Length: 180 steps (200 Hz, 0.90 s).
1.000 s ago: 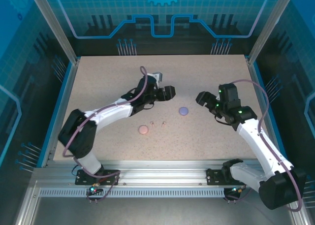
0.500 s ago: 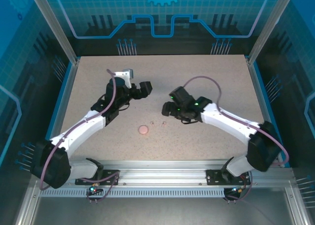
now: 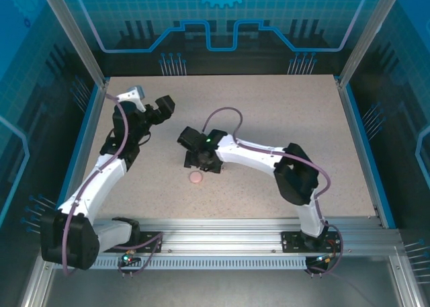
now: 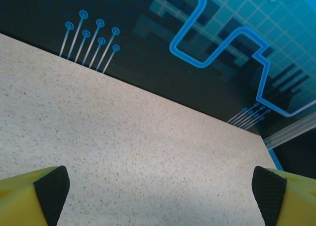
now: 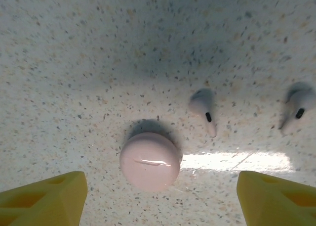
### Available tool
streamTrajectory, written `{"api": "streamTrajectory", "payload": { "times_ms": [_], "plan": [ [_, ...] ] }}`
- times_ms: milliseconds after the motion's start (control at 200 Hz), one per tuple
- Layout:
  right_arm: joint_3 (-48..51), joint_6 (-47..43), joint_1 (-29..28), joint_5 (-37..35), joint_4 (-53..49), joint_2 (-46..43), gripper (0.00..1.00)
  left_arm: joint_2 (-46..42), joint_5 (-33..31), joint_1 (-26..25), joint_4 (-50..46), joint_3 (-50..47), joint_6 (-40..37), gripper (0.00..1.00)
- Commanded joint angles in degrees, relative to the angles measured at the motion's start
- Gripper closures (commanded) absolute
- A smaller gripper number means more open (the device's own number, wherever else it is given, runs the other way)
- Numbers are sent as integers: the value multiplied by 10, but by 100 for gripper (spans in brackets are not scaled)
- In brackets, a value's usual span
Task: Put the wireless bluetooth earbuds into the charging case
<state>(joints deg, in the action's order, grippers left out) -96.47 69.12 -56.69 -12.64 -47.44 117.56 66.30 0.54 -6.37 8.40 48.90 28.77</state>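
In the top view, the left arm (image 3: 101, 176) is still moving at the far-left of the bench (image 3: 302, 119), judged clear of the work, while the right arm (image 3: 248, 152) is stretched over the pink case (image 3: 195, 177). In the left wrist view, the left fingers (image 4: 49, 191) are spread wide and empty. In the right wrist view, the right fingers (image 5: 44, 199) are parted, gripping nothing, above the case, with two earbuds (image 5: 205, 107) loose on the bench just beyond it, a stance judged suited to a pick.

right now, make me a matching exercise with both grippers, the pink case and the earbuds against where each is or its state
Things:
1 left gripper
2 right gripper
3 pink case
4 earbuds

Places or states:
a two, stemmed, lying beside the case
b open over bare table near the far left corner
c open, pointed down at the case
d round, lying on the table

Pairs: 1-b, 2-c, 3-d, 4-a
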Motion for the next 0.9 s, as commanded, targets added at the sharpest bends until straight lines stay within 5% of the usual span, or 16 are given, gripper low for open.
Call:
{"api": "streamTrajectory", "payload": {
  "times_ms": [0,255,895],
  "plan": [
    [-61,51,-17,-21,-84,49,20,-25,15,23,8,-13,18,1],
    [-165,72,-32,-28,-155,136,20,-43,24,56,2,-27,23,1],
    [-195,93,-33,-1,-148,201,29,-30,55,72,44,-46,52,1]
  ]
}}
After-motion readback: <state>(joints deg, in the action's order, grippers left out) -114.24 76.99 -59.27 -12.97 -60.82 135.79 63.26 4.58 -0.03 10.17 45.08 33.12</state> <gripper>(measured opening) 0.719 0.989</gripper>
